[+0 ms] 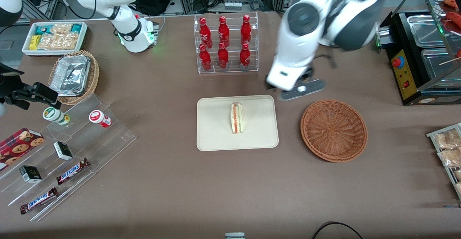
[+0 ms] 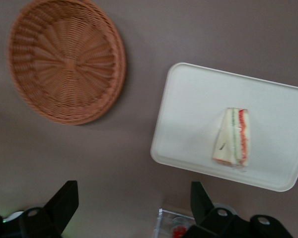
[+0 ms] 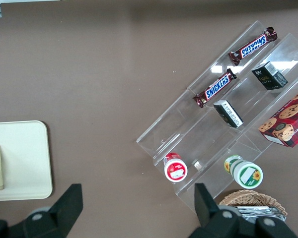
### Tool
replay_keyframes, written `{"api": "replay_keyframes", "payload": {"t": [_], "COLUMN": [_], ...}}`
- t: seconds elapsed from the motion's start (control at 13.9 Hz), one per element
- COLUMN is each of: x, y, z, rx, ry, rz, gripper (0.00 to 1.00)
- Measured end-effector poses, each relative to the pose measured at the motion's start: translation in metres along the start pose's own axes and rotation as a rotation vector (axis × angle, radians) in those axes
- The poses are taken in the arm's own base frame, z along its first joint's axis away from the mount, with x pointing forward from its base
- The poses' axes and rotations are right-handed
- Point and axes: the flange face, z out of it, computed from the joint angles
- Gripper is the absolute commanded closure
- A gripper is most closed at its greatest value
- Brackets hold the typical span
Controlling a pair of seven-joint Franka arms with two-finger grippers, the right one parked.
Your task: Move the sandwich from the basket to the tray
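"SNICKERS" is printed on two chocolate bars (image 3: 214,88) (image 3: 255,45).

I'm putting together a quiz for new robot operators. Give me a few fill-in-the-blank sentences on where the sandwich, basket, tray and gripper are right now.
1. The sandwich lies on the ____.
2. The reddish-brown basket holds ____.
3. The fingers of the gripper are ____, holding nothing.
4. The gripper hovers above the table, between the basket and the rack of red ____.

Missing words: tray; nothing; open; bottles
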Motion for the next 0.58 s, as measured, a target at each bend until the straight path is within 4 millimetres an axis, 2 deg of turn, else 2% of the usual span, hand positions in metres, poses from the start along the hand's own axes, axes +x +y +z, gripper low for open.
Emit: {"api": "replay_keyframes", "payload": {"t": [0.29,0.58], "x": [0.010,0.019], "y": [-0.104,-0.192], "z": [-0.051,-0.081], "rx": [0.042,0.040], "ry": [-0.034,-0.047], "rz": [0.028,0.044], "gripper": [0.00,0.00]}}
